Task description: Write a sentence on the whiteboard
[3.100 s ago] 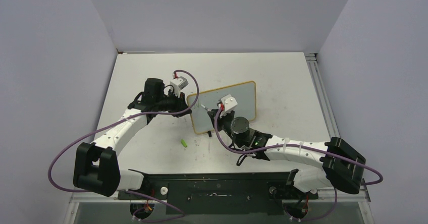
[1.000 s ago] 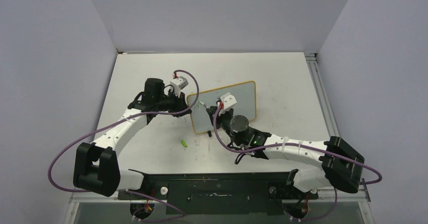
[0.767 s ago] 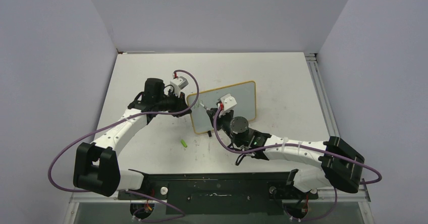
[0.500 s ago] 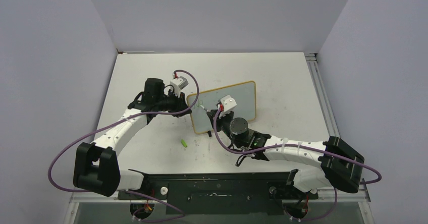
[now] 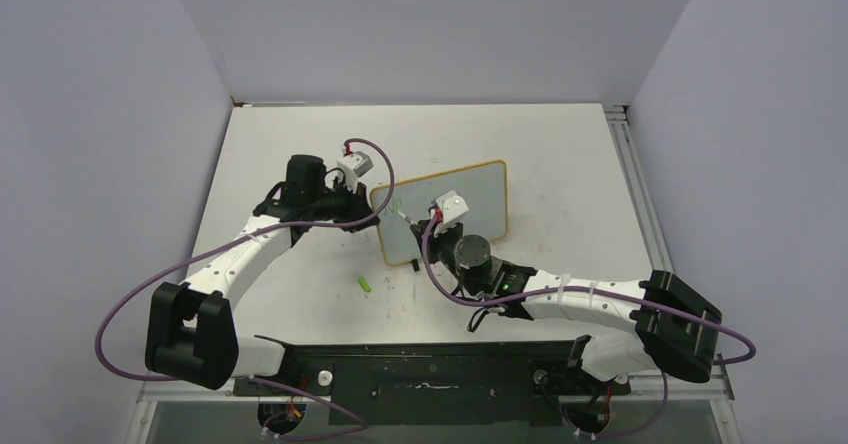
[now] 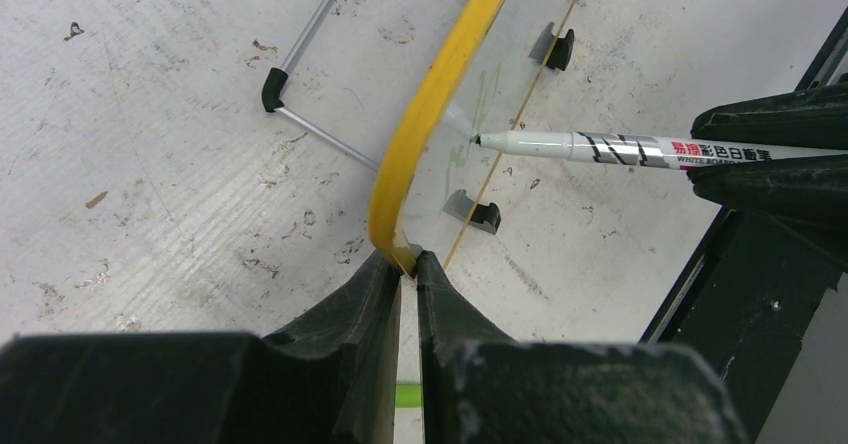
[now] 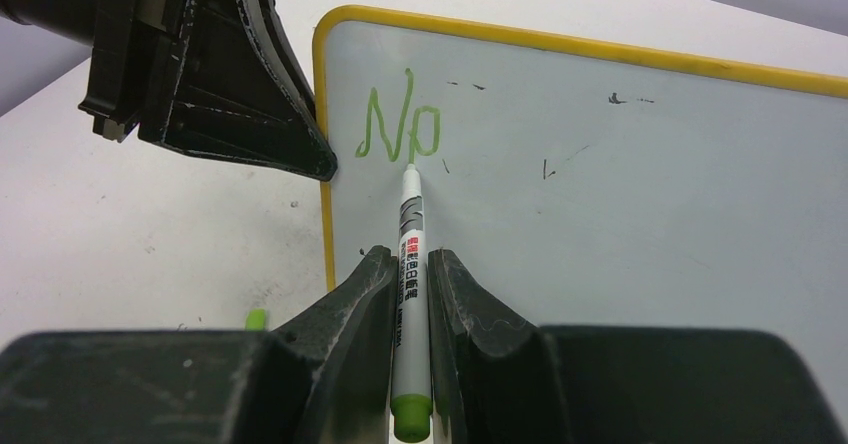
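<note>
On whiteboard (image 7: 600,184): green writing (image 7: 398,129) "No"; right claw (image 7: 408,256) pinches marker (image 7: 410,204) labelled "WHITE BOARD"; left claw (image 6: 408,264) pinches whiteboard edge.

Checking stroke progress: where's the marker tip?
Right wrist view: the marker tip sits on the whiteboard just below the green "No", near its top-left corner, beside the left gripper clamping its edge.
</note>
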Controlling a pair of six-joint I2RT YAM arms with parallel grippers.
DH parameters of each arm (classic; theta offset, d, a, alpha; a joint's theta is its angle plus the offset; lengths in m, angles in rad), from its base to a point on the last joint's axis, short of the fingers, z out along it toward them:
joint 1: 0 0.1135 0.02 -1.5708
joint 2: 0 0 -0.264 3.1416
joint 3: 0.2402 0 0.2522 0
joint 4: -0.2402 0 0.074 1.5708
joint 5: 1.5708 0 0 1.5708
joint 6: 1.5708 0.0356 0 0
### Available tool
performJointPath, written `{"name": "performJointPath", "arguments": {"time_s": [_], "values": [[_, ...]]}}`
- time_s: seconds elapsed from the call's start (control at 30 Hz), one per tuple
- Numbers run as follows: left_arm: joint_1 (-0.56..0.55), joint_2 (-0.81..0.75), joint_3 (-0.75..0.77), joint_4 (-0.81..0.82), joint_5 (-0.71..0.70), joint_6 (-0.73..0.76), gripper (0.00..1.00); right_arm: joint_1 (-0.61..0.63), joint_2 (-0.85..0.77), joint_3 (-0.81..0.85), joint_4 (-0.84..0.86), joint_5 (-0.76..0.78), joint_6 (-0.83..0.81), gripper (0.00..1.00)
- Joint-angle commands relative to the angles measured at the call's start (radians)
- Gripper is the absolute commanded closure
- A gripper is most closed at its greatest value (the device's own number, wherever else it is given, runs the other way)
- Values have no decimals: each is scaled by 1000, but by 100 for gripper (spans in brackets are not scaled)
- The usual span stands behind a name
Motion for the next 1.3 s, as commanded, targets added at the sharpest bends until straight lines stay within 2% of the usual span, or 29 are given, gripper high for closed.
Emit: {"name": "performJointPath", "arguments": {"time_s": [0.0, 0.6, 0.93, 1.27], "values": [[-11, -3, 38, -20, 20, 9, 100, -5, -11, -10, -10, 66, -5, 95], [-11, -4, 40, -20, 20, 10, 100, -4, -55, -27, -10, 117, -7, 95], [-11, -3, 39, -21, 20, 9, 100, 1, -156, -34, -19, 67, -6, 95], [-13, -3, 38, -22, 19, 9, 100, -5, -94, 18, 35, 38, -37, 95]]}}
